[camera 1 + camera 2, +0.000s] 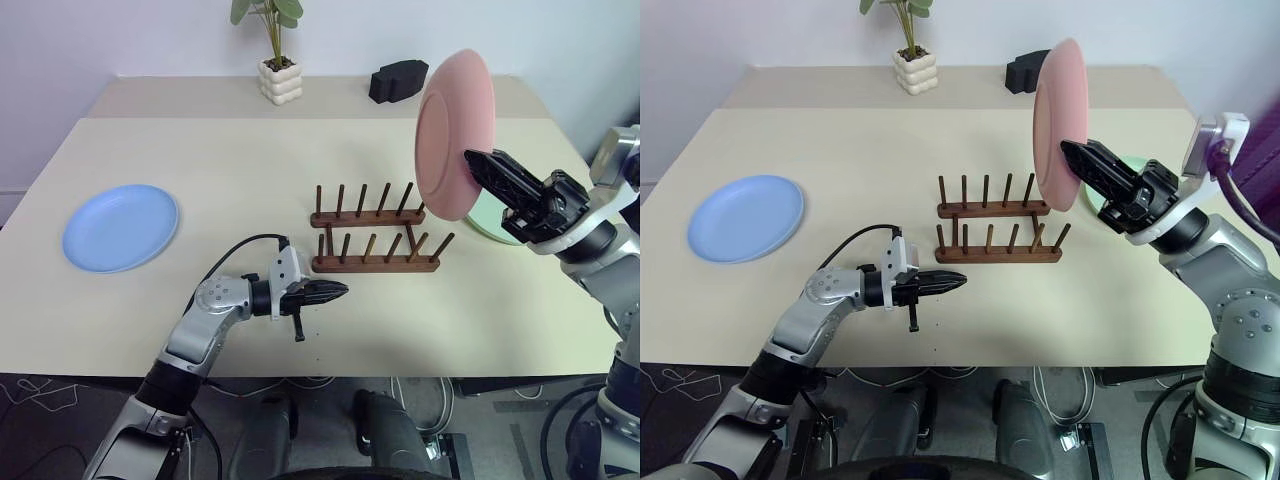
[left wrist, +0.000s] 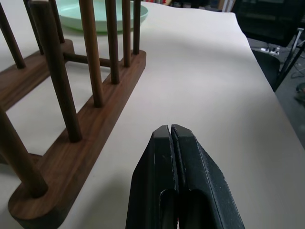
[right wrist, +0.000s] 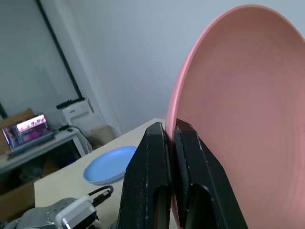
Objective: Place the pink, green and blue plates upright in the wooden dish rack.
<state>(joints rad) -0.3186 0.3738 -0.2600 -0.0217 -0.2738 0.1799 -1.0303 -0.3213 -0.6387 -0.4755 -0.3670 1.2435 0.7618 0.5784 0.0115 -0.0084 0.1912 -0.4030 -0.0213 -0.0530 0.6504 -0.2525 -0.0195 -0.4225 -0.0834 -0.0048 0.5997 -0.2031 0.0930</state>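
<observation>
My right gripper (image 1: 472,158) is shut on the rim of the pink plate (image 1: 450,130), holding it upright in the air above the right end of the wooden dish rack (image 1: 375,262). The rack stands mid-table with no plate in it. The green plate (image 1: 490,222) lies flat on the table behind the right gripper, mostly hidden. At the far left the blue plate (image 1: 120,226) lies flat. My left gripper (image 1: 340,290) is shut on nothing, low over the table, pointing right, just in front of the left end of the rack's front rail (image 2: 95,124).
A potted plant in a white pot (image 1: 280,80) and a black block (image 1: 398,80) stand at the back of the table. The table's front edge (image 1: 330,372) runs just below the left arm.
</observation>
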